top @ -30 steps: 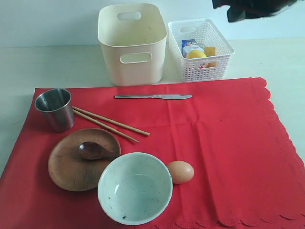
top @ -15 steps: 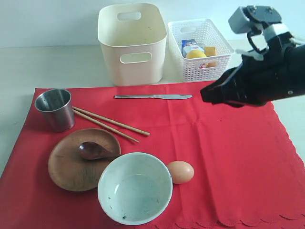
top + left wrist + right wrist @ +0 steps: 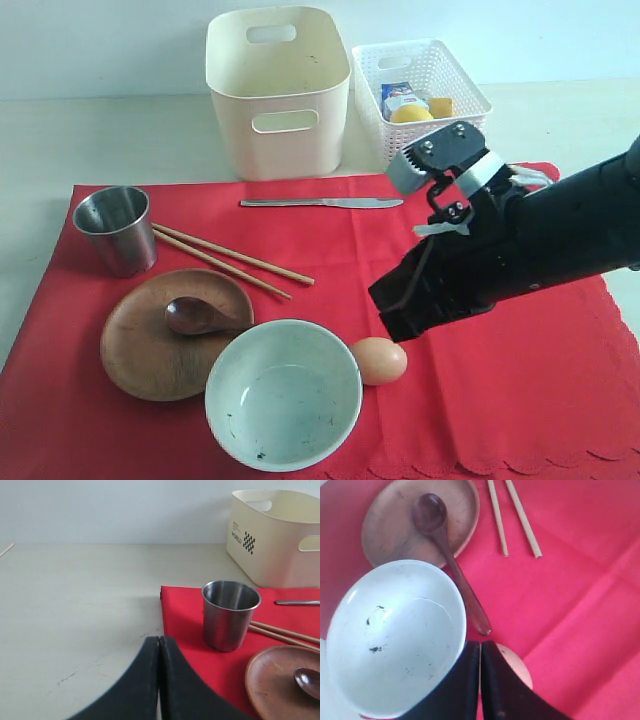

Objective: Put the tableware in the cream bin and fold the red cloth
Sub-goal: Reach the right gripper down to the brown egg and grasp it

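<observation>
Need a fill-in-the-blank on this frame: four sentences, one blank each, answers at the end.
1. The dark wooden spoon rests its bowl end on the round brown wooden ____.
2. The egg sits on the red cloth right beside the large pale ____.
3. The right gripper hangs close to the egg with its jaws ____.
4. The metal table knife lies between the pair of wooden chopsticks and the cream ____.
Missing words: plate; bowl; shut; bin.

Shiny steel cup (image 3: pixel 117 229), matt wooden plate (image 3: pixel 150 345)
</observation>
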`<state>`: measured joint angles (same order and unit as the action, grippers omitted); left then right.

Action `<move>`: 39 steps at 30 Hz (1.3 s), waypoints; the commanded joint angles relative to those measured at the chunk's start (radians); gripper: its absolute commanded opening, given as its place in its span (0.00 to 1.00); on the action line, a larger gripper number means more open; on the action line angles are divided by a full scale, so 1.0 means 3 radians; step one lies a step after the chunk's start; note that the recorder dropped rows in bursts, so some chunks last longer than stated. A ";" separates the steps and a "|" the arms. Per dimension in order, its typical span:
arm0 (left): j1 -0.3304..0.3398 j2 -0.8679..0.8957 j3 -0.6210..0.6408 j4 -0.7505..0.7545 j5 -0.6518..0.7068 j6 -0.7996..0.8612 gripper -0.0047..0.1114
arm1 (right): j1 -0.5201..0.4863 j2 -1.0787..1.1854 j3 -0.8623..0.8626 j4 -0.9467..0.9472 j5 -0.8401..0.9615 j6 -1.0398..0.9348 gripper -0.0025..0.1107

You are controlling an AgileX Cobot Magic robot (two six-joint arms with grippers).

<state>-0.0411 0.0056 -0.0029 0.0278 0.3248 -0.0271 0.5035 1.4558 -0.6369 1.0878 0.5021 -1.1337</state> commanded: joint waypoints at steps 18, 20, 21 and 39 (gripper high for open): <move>0.0006 -0.0019 0.0010 0.0023 -0.0018 -0.0008 0.04 | 0.0185 0.0640 0.0004 -0.0567 0.0093 -0.0966 0.64; 0.0006 -0.0019 0.0010 0.0023 -0.0018 -0.0008 0.04 | 0.0185 0.0702 0.0004 -0.0542 0.0057 -0.1089 0.64; 0.0006 -0.0019 0.0010 0.0023 -0.0018 -0.0008 0.04 | 0.0185 0.0732 0.0004 -0.0521 0.0041 -0.1135 0.64; 0.0006 -0.0019 0.0010 0.0023 -0.0018 -0.0008 0.04 | 0.0185 0.0962 0.0004 0.0439 -0.0310 -0.2208 0.64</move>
<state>-0.0411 0.0056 -0.0029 0.0278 0.3248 -0.0271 0.5571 1.7425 -0.6369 1.1239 0.3919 -1.6995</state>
